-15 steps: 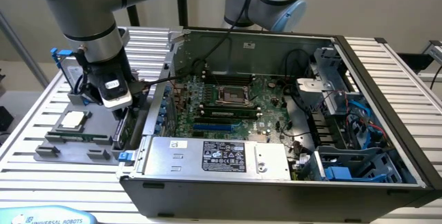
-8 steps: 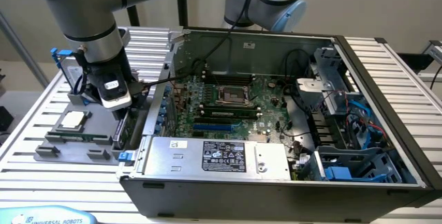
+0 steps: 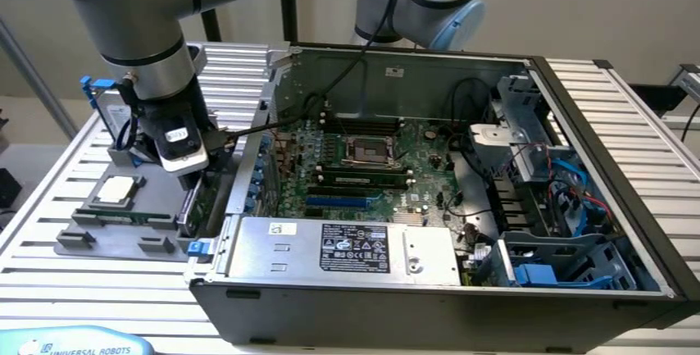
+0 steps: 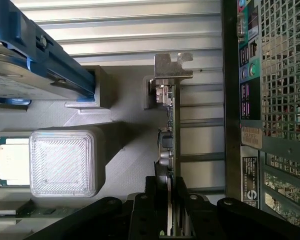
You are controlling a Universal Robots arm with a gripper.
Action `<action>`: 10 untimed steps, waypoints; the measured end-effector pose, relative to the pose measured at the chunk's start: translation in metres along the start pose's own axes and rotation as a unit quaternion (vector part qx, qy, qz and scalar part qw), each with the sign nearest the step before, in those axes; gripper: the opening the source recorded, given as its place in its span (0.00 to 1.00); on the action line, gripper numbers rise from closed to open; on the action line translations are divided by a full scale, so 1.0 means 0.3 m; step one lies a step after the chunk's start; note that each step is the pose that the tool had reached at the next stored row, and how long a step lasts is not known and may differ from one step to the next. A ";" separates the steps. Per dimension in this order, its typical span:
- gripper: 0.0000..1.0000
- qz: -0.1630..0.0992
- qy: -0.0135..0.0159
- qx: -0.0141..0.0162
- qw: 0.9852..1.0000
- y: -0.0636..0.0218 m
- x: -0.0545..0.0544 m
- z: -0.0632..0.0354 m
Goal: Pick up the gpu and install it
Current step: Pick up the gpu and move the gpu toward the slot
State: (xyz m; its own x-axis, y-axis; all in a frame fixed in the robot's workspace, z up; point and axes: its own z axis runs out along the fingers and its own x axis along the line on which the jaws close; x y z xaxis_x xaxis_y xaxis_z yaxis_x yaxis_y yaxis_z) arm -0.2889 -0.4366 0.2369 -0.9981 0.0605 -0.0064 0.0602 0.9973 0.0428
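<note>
The gpu [image 4: 171, 125] stands on edge in a grey holder [image 4: 125, 115], seen edge-on as a thin green board with a silver bracket [image 4: 172, 65] at its far end. My gripper [image 4: 172, 210] straddles the card's near end, one side on each face. In the exterior view the gripper [image 3: 188, 176] hangs straight down over the gpu [image 3: 189, 206], just outside the open computer case [image 3: 438, 289] on the exterior view's left. The motherboard [image 3: 361, 166] lies exposed inside the case.
The grey holder [image 3: 120, 240] also carries a processor chip [image 3: 117, 191] and a narrow green memory stick [image 3: 126, 217]. A silver hard drive with blue brackets [image 4: 20, 65] stands behind it. The case's rear panel [image 4: 270, 100] runs close beside the card. A second arm [image 3: 432, 2] stands behind the case.
</note>
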 end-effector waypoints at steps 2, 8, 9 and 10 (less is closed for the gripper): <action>0.26 0.000 0.000 0.000 1.000 0.000 0.000 0.000; 0.26 0.000 0.000 0.000 1.000 0.000 0.000 0.000; 0.26 0.000 0.000 0.000 1.000 0.000 0.000 0.000; 0.26 0.000 0.000 0.000 1.000 0.000 0.000 0.000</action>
State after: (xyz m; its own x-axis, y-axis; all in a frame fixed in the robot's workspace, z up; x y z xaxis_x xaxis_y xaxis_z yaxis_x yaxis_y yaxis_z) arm -0.2889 -0.4366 0.2369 -0.9982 0.0598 -0.0064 0.0595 0.9973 0.0428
